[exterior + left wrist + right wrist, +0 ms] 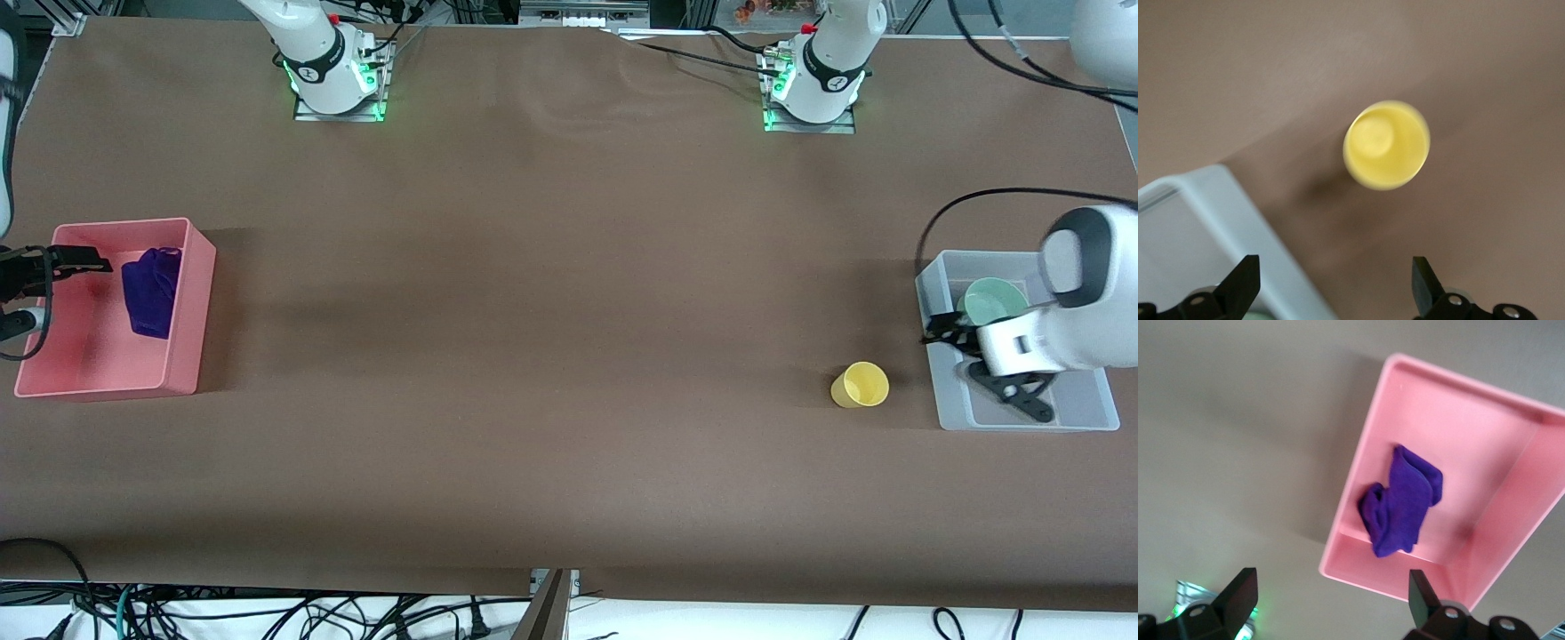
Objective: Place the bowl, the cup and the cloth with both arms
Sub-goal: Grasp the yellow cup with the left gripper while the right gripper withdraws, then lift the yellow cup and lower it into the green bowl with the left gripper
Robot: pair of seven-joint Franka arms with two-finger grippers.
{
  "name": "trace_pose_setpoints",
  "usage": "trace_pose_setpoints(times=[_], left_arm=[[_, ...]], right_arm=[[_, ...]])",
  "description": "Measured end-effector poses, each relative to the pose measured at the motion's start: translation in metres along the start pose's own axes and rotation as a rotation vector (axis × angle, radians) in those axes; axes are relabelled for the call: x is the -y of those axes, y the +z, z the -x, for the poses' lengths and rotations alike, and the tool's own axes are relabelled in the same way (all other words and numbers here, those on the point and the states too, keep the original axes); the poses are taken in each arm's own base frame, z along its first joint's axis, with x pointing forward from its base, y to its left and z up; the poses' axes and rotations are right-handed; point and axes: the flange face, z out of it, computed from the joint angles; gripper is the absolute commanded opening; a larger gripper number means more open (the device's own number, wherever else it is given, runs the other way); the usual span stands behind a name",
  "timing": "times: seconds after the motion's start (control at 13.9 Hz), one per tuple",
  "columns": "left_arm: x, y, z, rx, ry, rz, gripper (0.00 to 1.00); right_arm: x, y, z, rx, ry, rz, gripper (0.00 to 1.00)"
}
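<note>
The purple cloth (151, 289) lies crumpled in the pink bin (191, 307) at the right arm's end of the table. It also shows in the right wrist view (1401, 501). My right gripper (84, 263) is open and empty over that bin; its own view shows it (1328, 600) wide open. The mint-green bowl (994, 300) sits in the clear grey bin (1022, 420) at the left arm's end. The yellow cup (861, 384) stands upright on the table beside that bin, and shows in the left wrist view (1386, 145). My left gripper (948, 329) (1335, 287) is open and empty over the bin's cup-side edge.
The brown table top spreads wide between the two bins. The grey bin's corner (1198, 220) shows in the left wrist view and the pink bin's wall (1361, 460) in the right wrist view. Cables hang along the table's front edge.
</note>
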Motion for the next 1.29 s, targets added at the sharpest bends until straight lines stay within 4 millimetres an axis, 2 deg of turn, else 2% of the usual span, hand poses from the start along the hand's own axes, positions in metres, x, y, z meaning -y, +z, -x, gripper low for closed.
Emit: trace_pose_setpoints(times=[0.14, 0.22, 0.36, 0.43, 0.5, 0.57, 0.65, 0.72, 0.79, 0.93, 1.15, 1.29], left_arm=[[-0.026, 0.011, -0.031, -0.051, -0.060, -0.022, 1.00], [-0.027, 0.020, -0.039, -0.080, -0.077, -0.028, 1.00], [-0.011, 0.049, -0.041, -0.097, -0.106, -0.025, 0.99], [-0.004, 0.063, -0.040, -0.092, -0.117, -0.017, 0.93], [0.001, 0.076, -0.039, -0.083, -0.124, -0.008, 0.80], [0.002, 0.086, -0.038, -0.076, -0.126, -0.002, 0.56], [0.001, 0.095, -0.039, -0.076, -0.125, 0.001, 0.26], [0.000, 0.105, -0.038, -0.075, -0.124, 0.005, 0.02], [-0.001, 0.116, -0.036, -0.069, -0.124, 0.010, 0.00], [-0.002, 0.124, -0.035, -0.067, -0.125, 0.013, 0.00], [-0.001, 0.119, -0.036, -0.074, -0.125, 0.009, 0.00], [0.000, 0.106, -0.036, -0.071, -0.125, 0.005, 0.00]], right_arm=[[0.038, -0.023, -0.003, -0.014, 0.038, -0.004, 1.00], [0.057, -0.032, -0.007, -0.019, 0.071, -0.003, 1.00], [0.098, -0.050, -0.015, -0.040, 0.147, 0.010, 1.00], [0.120, -0.061, -0.017, -0.056, 0.165, 0.015, 1.00], [0.142, -0.072, -0.018, -0.076, 0.162, 0.022, 1.00], [0.161, -0.083, -0.016, -0.095, 0.149, 0.031, 1.00], [0.175, -0.094, -0.013, -0.112, 0.135, 0.040, 1.00], [0.186, -0.103, -0.008, -0.126, 0.123, 0.049, 1.00], [0.192, -0.111, -0.002, -0.141, 0.118, 0.056, 1.00], [0.189, -0.126, 0.012, -0.171, 0.133, 0.068, 1.00], [0.157, -0.138, 0.035, -0.199, 0.197, 0.071, 1.00], [0.140, -0.142, 0.048, -0.203, 0.207, 0.073, 1.00]])
